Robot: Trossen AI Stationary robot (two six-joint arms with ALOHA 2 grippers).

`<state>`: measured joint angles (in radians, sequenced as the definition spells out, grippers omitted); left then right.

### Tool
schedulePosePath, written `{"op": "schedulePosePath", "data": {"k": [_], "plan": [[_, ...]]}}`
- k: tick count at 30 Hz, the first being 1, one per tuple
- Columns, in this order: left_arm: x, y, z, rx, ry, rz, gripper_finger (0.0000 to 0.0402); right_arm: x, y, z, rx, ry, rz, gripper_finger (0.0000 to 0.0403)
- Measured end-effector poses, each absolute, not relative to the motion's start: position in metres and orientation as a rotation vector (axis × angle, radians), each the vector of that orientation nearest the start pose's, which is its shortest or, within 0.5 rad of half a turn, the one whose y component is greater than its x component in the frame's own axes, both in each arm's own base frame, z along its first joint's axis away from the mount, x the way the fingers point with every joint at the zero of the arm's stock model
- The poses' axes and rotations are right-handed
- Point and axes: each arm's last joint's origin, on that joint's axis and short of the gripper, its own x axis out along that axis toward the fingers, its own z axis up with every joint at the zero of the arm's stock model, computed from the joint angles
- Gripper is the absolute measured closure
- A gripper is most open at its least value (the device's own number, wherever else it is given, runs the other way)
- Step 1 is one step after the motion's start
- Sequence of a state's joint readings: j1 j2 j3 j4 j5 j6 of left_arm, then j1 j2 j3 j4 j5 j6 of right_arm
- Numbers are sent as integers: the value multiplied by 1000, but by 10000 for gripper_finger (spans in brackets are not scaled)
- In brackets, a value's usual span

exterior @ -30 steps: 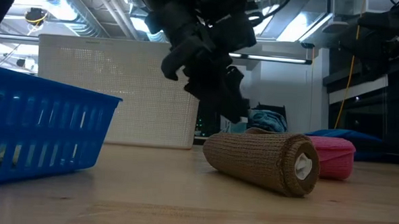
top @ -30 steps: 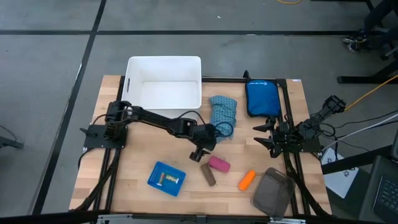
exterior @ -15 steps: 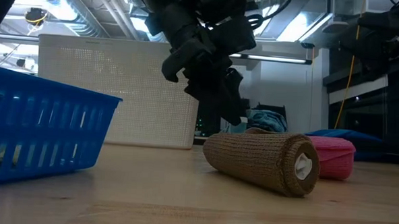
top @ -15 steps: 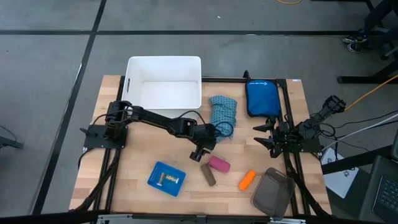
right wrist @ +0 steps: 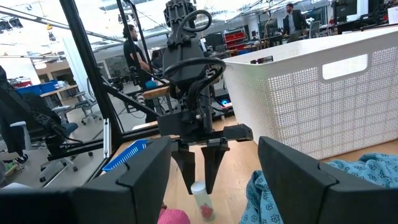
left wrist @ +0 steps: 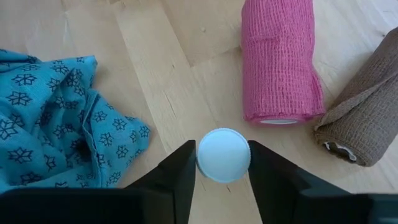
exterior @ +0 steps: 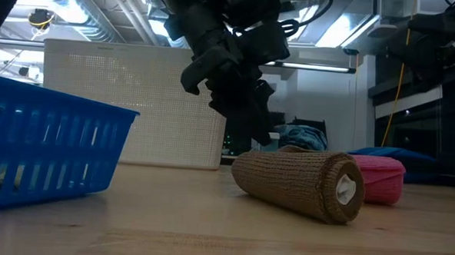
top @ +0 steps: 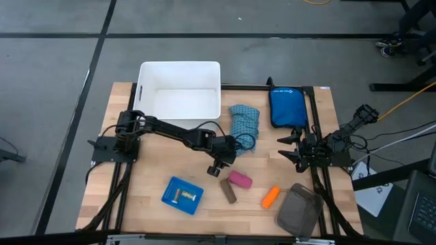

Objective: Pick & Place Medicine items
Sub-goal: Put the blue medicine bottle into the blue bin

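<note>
One pink ribbed bandage roll (left wrist: 280,65)

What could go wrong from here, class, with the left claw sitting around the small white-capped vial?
1. The left claw brackets the vial at its round cap, which may slip or tip the vial on lifting.
2. The pink roll and brown roll lie close by, so a sideways move might set them rolling.
The right claw waits open at the table's right side.

table (top: 150,204): pale matt wood | pink roll (left wrist: 280,62): ribbed cloth | basket (top: 180,95): white perforated plastic
</note>
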<state>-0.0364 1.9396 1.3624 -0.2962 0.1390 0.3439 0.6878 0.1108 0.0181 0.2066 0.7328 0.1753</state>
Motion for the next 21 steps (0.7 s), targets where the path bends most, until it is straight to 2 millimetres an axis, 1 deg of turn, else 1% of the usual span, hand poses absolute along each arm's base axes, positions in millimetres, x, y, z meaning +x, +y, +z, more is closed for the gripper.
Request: {"op": "schedulePosePath", "data": {"k": [8, 15, 18, 20, 21], "plan": [[415, -19, 193, 269, 835, -310, 293, 86, 46, 180, 249, -90, -37, 158], [414, -20, 196, 265, 826, -312, 296, 86, 46, 180, 249, -90, -37, 158], [409, -21, 207, 258, 824, -321, 296, 86, 46, 180, 248, -88, -38, 158], [407, -23, 220, 260, 795, -321, 296, 86, 46, 179, 244, -83, -38, 158], [403, -25, 227, 261, 798, -327, 296, 86, 46, 179, 244, -83, -38, 158]]}}
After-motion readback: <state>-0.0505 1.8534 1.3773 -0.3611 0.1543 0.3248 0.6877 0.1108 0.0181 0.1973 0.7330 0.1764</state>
